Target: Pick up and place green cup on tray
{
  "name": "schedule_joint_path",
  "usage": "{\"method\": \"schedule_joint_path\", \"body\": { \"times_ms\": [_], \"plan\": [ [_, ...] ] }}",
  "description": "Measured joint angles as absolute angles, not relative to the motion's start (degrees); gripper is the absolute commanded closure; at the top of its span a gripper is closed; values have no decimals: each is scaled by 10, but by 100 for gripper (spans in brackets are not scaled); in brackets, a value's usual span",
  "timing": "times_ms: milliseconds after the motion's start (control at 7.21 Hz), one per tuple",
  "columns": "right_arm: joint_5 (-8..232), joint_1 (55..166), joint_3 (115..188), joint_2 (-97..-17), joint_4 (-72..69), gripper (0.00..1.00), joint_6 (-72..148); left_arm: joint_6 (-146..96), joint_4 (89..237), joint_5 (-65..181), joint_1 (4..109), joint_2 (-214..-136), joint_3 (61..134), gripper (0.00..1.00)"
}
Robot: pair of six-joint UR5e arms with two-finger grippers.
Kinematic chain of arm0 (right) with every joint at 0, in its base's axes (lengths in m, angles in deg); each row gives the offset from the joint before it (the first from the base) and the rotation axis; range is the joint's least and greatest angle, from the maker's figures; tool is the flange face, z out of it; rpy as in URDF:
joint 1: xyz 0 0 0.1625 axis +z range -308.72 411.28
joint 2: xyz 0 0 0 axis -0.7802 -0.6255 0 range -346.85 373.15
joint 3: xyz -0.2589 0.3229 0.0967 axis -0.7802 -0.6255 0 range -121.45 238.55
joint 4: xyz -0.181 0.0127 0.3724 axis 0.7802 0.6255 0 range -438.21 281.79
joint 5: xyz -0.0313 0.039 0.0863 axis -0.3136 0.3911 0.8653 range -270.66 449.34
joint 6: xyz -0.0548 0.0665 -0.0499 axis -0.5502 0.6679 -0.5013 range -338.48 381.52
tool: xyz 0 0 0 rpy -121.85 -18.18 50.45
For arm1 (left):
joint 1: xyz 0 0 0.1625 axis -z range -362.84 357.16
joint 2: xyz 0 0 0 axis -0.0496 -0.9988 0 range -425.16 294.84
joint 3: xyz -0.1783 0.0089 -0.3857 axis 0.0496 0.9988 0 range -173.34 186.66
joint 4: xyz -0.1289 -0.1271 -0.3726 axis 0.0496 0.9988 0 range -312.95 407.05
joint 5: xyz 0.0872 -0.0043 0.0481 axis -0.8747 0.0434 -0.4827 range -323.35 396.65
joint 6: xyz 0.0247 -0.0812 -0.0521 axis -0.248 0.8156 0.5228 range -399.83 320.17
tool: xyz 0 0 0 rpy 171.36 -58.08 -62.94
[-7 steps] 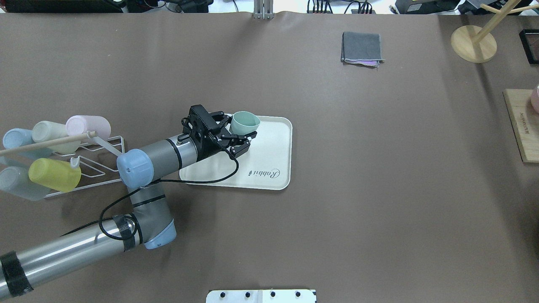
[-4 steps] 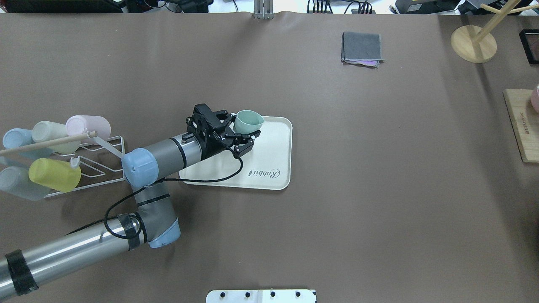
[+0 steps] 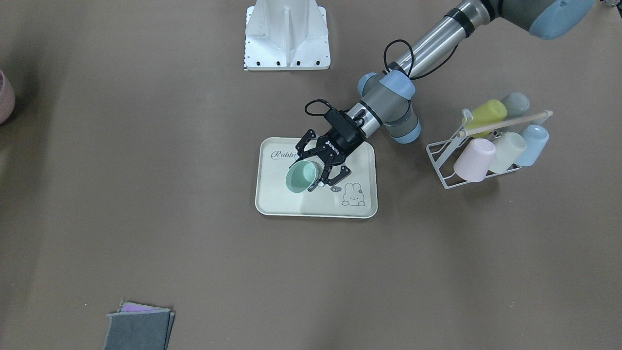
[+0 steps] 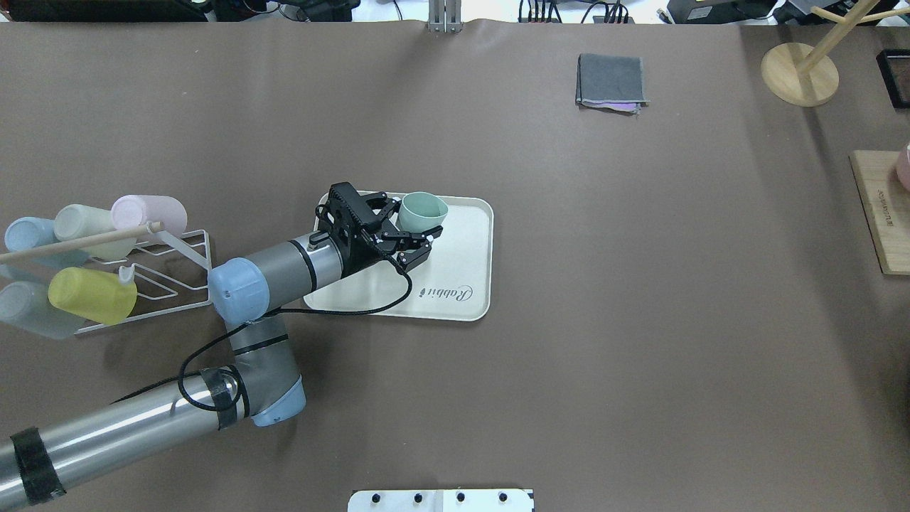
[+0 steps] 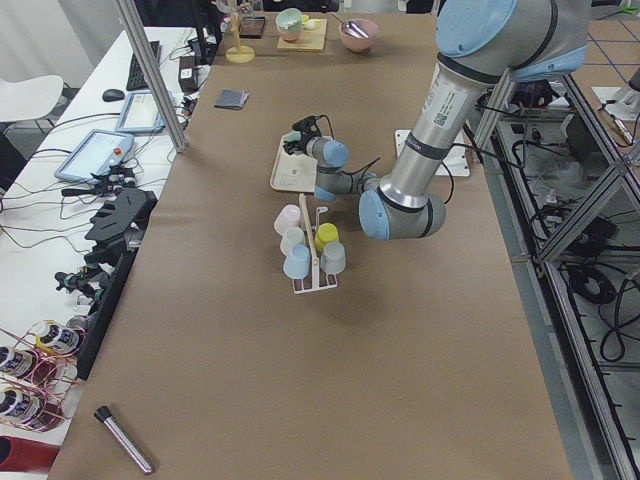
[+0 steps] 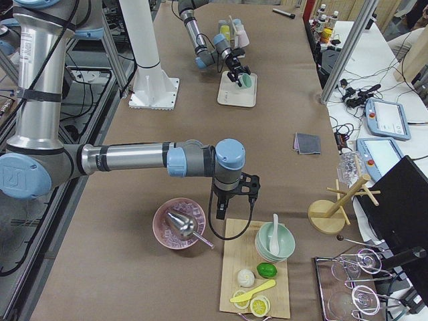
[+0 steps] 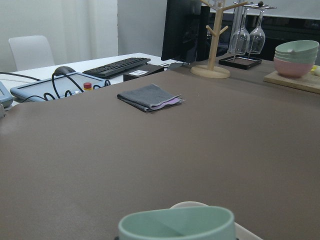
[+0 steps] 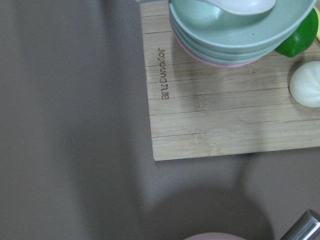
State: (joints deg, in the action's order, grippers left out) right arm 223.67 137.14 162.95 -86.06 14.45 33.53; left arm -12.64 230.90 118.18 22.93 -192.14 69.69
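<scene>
On the tabletop (image 4: 640,320) the tray (image 4: 466,242) lay flat. Right jaws, hanging by a board (image 8: 210,125) well apart: open. Left jaws pinched the cup (image 4: 423,211), held tilted above the tray. Placement judged in hand; next move called for levelling, lowering until the base seated, then spreading the jaws.

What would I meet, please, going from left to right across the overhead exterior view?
Rack of cups → tray, with the green cup and left gripper overlapping it → folded grey cloth → round wooden stand base → wooden board.
</scene>
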Motion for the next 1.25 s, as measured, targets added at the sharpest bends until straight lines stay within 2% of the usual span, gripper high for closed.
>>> {"method": "schedule_joint_path", "body": {
  "times_ms": [694, 1249],
  "plan": [
    [2240, 1376, 1626, -871, 141, 0, 342, -128, 2324, 1174, 224, -1916, 698, 15],
    [2237, 1376, 1624, -871, 140, 0, 342, -150, 2328, 1170, 223, -1916, 698, 14]
  ]
}}
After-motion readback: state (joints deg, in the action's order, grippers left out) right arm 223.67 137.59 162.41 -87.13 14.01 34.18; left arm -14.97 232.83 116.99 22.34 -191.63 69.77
